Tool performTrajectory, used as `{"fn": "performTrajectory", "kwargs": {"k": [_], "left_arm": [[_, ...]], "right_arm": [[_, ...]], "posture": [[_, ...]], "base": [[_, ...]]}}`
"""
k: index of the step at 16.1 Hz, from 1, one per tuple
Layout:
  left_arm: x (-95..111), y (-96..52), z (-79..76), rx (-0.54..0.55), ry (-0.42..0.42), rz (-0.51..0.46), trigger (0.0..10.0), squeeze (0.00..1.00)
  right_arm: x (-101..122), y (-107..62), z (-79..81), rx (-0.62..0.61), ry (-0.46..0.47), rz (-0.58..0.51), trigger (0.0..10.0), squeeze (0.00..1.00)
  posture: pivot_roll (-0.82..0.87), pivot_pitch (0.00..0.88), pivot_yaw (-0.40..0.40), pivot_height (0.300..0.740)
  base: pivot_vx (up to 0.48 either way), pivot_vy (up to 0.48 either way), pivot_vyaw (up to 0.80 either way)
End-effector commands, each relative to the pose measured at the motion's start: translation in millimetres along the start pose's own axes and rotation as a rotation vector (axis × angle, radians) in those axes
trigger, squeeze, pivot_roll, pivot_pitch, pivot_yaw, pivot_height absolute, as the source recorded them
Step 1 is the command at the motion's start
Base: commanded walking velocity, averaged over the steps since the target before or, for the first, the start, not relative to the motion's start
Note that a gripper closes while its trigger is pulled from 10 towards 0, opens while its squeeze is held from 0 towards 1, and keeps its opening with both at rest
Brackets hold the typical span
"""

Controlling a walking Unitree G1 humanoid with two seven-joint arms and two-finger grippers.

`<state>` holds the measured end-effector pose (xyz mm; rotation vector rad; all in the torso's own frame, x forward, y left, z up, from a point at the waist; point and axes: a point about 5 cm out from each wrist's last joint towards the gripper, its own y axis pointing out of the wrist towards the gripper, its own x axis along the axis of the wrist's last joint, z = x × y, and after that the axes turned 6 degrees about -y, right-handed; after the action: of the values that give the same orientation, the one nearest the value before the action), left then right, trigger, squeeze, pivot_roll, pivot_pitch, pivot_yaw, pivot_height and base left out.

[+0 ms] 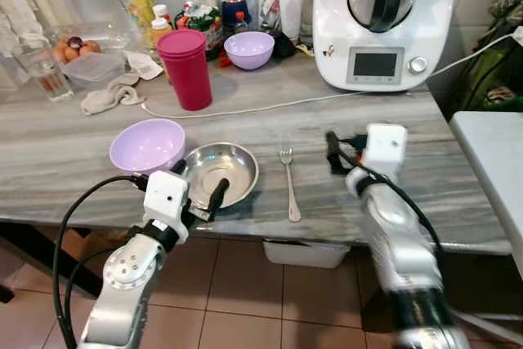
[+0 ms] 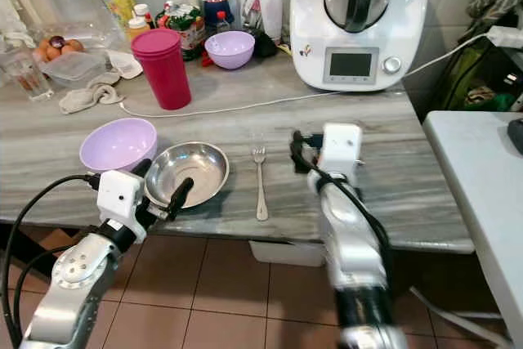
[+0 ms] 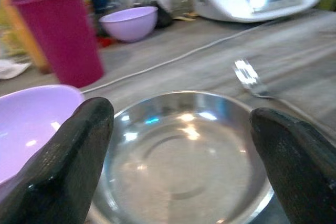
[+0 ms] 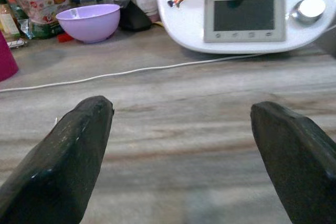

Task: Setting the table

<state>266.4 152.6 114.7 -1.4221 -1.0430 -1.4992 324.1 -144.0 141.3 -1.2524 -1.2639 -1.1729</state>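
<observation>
From the left eye view, a place setting is laid out along the near edge of the grey-veined counter point(image 1: 65, 161): a steel plate point(image 1: 219, 172) sits in the middle, a lilac bowl point(image 1: 147, 145) touches its rim on the robot's left, and a fork point(image 1: 289, 181) lies just beside it on the right, tines pointing away, as a diner would want it. The left gripper point(image 1: 198, 188) hangs over the plate's near rim, while the right gripper point(image 1: 341, 153) hovers above bare counter to the right of the fork, likely where a further piece would go. Farther back stand a stack of magenta cups point(image 1: 186, 67), a second lilac bowl point(image 1: 248, 49) and a white kitchen machine point(image 1: 380, 18), with a white cable point(image 1: 270, 105) trailing across the counter; the cups look like the next candidates for the setting. The right eye view gives the same arrangement and confirms that the fork is apart from both the plate and the right gripper. In the left wrist view, the two black fingers point(image 3: 63, 166) are spread wide and carry nothing, framing the plate, which suggests either a fresh release or a lining-up to nudge it. In the right wrist view, that gripper's fingers point(image 4: 58, 166) are likewise wide apart and empty, pointed over open counter toward the machine.
</observation>
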Motion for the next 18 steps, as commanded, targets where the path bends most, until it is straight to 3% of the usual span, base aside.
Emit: {"fn": "performTrajectory", "kwargs": {"k": [1, 5, 9, 12, 18], "left_arm": [[-4, -0.8, 7.8, 0.083, 0.026, 0.019, 10.0, 0.00], [-3, -3.9, 14.2, 0.211, 0.034, -0.005, 10.0, 0.00], [-8, -16.0, 19.9, 0.365, -0.021, -0.002, 10.0, 0.00], [-8, -10.7, 23.2, 0.368, 0.028, 0.007, 10.0, 0.00], [-7, -7.3, 23.7, 0.373, 0.027, -0.003, 10.0, 0.00]], "right_arm": [[1, -8.8, -4.7, -0.024, -0.025, -0.007, 10.0, 1.00], [3, -31.8, -23.6, -0.067, -0.091, -0.053, 10.0, 1.00], [5, -45.8, -40.3, -0.102, -0.142, -0.064, 10.0, 1.00], [7, -44.8, -36.2, -0.073, -0.164, -0.069, 10.0, 1.00], [9, -44.1, -31.5, -0.059, -0.169, -0.076, 10.0, 1.00]], "posture": [[-0.14, 0.015, 0.074, 0.740], [-0.16, 0.004, 0.075, 0.740], [-0.16, 0.000, 0.071, 0.740], [-0.16, 0.000, 0.071, 0.740], [-0.16, 0.000, 0.075, 0.740]], "base": [[0.000, 0.000, 0.00], [0.000, 0.000, 0.00], [0.000, 0.000, 0.00], [0.000, 0.000, 0.00], [0.000, 0.000, 0.00]]}}
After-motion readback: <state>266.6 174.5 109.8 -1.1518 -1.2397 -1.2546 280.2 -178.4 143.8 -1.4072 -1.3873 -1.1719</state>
